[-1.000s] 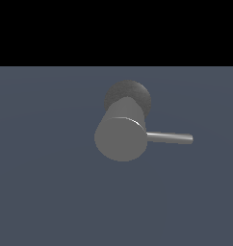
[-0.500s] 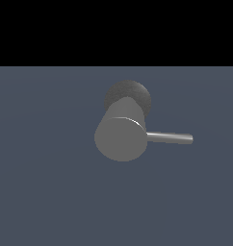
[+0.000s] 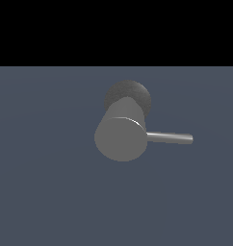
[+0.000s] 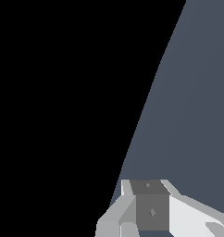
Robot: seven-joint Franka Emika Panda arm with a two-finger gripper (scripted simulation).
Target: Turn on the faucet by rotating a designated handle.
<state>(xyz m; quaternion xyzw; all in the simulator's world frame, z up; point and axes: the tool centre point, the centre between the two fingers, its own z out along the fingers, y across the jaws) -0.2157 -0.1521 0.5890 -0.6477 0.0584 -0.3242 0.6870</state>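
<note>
- Here the faucet, a matte grey thick cylinder (image 3: 121, 139) with a flat round end, rises from a darker rounded base (image 3: 130, 93) on the blue-grey floor (image 3: 46, 182)
- Its handle, a thin shiny grey metal rod (image 3: 169, 138), sticks out sideways towards the exterior view's right
- The white and grey gripper (image 4: 148, 210) shows only in the wrist view, over bare floor; whether its jaws are spread or pressed together cannot be told

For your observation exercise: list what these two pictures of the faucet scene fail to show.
- Gripper: wrist view's lower edge cuts off the fingertips; open or shut is unclear. Absent from the exterior view.
- Matte grey cylindrical faucet and its thin shiny metal rod handle: outside the wrist view.
- Faucet's dark rounded base: partly behind the cylinder, exterior view.
</note>
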